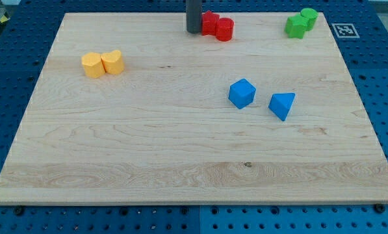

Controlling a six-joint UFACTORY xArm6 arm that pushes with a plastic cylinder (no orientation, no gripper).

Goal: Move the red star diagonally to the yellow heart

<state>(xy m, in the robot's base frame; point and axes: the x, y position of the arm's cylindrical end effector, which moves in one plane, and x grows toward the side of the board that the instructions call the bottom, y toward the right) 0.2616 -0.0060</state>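
Note:
The red star [209, 23] lies near the view's top, just right of centre, touching a red cylinder [225, 29] on its right. My tip [194, 30] stands right at the star's left side, touching or nearly touching it. The yellow heart [114, 62] sits at the view's left, touching a yellow hexagonal block [93, 65] on its left. The heart lies down and to the left of the star.
A blue cube [242, 93] and a blue triangular block [282, 104] lie right of centre. Two green blocks [301, 22] sit at the top right. The wooden board [181, 162] rests on a blue pegboard, with a marker tag [345, 30] beside it.

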